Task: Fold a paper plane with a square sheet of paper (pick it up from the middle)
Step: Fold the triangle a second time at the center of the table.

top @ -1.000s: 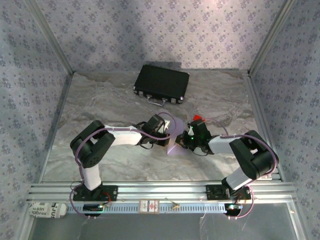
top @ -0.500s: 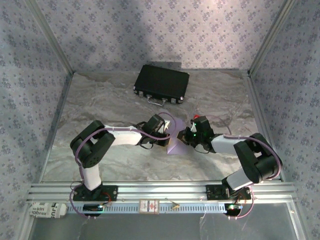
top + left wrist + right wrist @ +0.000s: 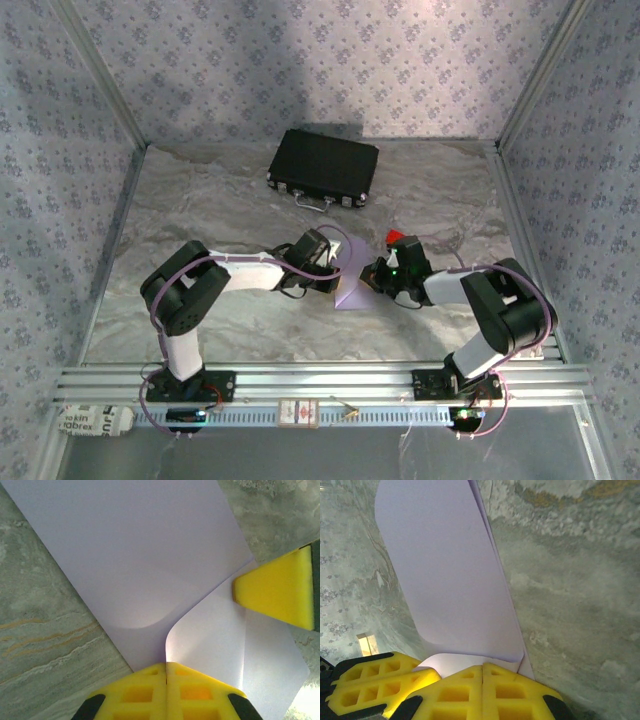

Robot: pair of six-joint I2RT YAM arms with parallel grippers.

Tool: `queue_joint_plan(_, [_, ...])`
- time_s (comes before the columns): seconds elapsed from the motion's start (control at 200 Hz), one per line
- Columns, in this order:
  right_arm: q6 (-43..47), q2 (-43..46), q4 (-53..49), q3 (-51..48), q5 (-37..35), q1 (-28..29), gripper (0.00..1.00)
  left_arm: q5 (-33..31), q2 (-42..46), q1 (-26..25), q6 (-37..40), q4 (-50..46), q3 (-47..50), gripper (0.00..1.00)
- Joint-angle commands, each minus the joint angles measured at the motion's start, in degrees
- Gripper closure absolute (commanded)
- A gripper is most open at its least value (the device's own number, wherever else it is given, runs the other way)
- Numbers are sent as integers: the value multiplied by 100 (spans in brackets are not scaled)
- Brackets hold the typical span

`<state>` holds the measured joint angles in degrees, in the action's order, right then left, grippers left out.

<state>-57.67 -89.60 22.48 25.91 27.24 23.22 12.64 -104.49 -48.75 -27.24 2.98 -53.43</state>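
Observation:
The square sheet of paper [image 3: 352,294] is pale lilac and lies mid-table between both arms. In the left wrist view the sheet [image 3: 140,555] lies flat, with one flap curled up into my left gripper [image 3: 166,666], whose yellow jaws are shut on its edge. The right gripper's fingertip [image 3: 274,593] touches the sheet beside it. In the right wrist view my right gripper [image 3: 483,668] is shut on the near edge of the paper [image 3: 450,575], with the left gripper's fingers [image 3: 375,686] close at its left. From above, the left gripper [image 3: 340,272] and right gripper [image 3: 372,280] nearly meet. A finished paper plane is out of view.
A black case [image 3: 323,167] lies at the back of the marble table [image 3: 200,200]. A small red block [image 3: 396,238] sits just behind the right wrist. Patterned walls close in the table on three sides, and a metal rail [image 3: 320,380] runs along the near edge.
The right wrist has shifted a little by the paper, swinging slightly right and back. The left arm and the sheet stay as they were, and both grippers remain shut.

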Motion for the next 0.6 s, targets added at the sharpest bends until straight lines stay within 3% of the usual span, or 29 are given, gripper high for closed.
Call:
queue_joint_plan(0.0, [-34,217,-153,-9,22,-102,100,36,-160,19,13,-377,-3,98])
queue_joint_plan(0.165, [159,333,-437,219,59,-244,100,36,-165,22,30,-396,-1,98])
queue_joint_plan(0.595, [-64,-200,36,-174,-23,-469,100,54,-186,24,36,-421,-36,98])
